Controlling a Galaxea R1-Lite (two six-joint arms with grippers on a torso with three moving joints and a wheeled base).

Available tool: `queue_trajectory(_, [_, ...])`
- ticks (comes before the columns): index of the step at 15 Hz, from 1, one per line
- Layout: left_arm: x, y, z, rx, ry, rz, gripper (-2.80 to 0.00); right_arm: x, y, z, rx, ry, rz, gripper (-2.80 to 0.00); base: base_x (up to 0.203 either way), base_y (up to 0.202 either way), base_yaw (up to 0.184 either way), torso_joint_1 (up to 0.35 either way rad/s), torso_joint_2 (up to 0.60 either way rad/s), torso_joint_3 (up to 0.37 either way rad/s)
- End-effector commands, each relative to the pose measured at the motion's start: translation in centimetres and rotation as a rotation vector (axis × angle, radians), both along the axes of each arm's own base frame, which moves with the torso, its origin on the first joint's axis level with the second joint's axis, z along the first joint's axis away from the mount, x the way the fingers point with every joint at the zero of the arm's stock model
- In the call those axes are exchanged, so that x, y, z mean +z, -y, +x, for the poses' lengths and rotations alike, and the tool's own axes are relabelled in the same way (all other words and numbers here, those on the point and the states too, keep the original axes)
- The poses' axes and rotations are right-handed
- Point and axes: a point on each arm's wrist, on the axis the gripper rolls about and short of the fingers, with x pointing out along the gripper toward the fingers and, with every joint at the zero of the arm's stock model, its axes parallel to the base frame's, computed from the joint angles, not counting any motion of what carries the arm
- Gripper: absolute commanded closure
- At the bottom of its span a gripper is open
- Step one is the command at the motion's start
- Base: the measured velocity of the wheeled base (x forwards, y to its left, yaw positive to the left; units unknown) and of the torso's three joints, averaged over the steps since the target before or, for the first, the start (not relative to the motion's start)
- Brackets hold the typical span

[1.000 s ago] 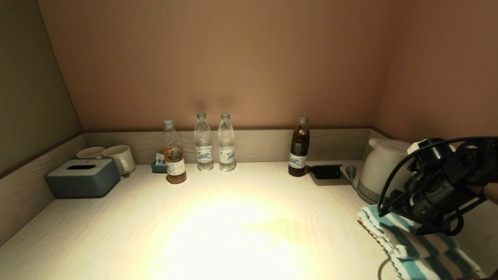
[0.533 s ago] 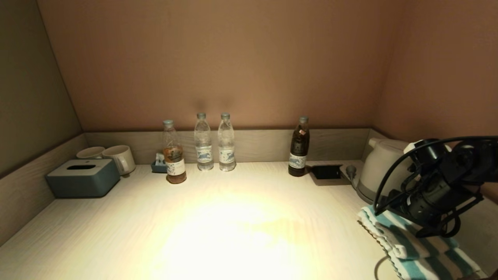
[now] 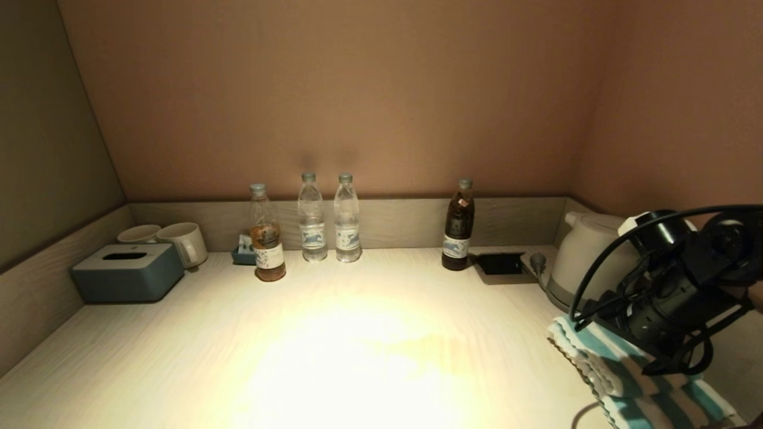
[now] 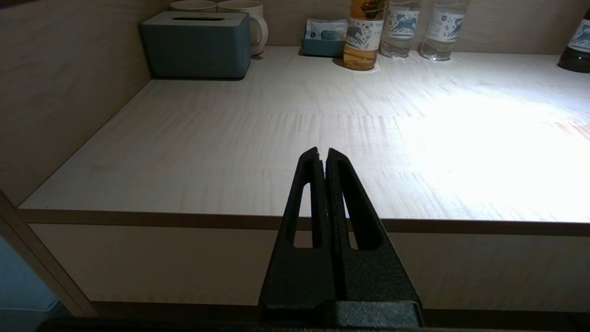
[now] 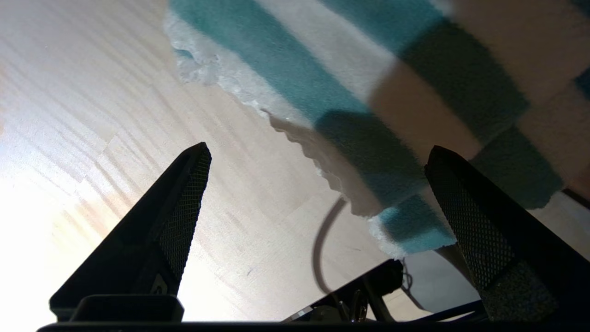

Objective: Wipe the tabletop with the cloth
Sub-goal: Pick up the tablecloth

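A teal-and-white striped cloth (image 3: 602,363) lies folded on the light wooden tabletop (image 3: 357,345) at the front right. My right arm (image 3: 673,298) hangs over it. In the right wrist view my right gripper (image 5: 318,148) is open and empty just above the table, and its jaws straddle the cloth's scalloped edge (image 5: 286,69) without touching it. My left gripper (image 4: 322,152) is shut and empty, parked in front of the table's front edge (image 4: 184,220) on the left side. It does not show in the head view.
A white kettle (image 3: 587,256) and a black socket plate (image 3: 501,263) stand behind the cloth. Several bottles (image 3: 312,220) line the back wall. A grey-blue tissue box (image 3: 128,272) and two mugs (image 3: 185,243) sit at the far left. Walls close in three sides.
My right arm has shifted sideways slightly over the cloth. The cloth and everything else have not moved.
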Motion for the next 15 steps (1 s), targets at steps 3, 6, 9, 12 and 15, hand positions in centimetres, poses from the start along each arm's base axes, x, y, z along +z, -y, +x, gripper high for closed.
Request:
queue_trajectory(3, [0.0, 0.0, 0.0, 0.001, -0.002, -0.001, 0.00, -0.8, 0.0, 0.6, -0.037, -0.031, -0.029, -2.80, 0.000, 0.000, 0.000, 0.000, 0.00, 0.000])
queue_trajectory(6, [0.0, 0.0, 0.0, 0.001, -0.002, -0.001, 0.00, -3.2, 0.2, 2.4, -0.027, -0.095, -0.081, -2.80, 0.000, 0.000, 0.000, 0.000, 0.00, 0.000])
queue_trajectory(9, [0.0, 0.0, 0.0, 0.001, -0.002, -0.001, 0.00, -4.0, 0.2, 2.7, -0.025, -0.123, -0.087, -2.80, 0.000, 0.000, 0.000, 0.000, 0.00, 0.000])
queue_trajectory(12, [0.0, 0.0, 0.0, 0.001, -0.002, -0.001, 0.00, -5.4, 0.3, 3.2, -0.029, -0.168, -0.104, -2.80, 0.000, 0.000, 0.000, 0.000, 0.00, 0.000])
queue_trajectory(15, [0.0, 0.0, 0.0, 0.001, -0.002, -0.001, 0.00, -6.8, 0.4, 4.1, -0.030, -0.175, -0.108, -2.80, 0.000, 0.000, 0.000, 0.000, 0.00, 0.000])
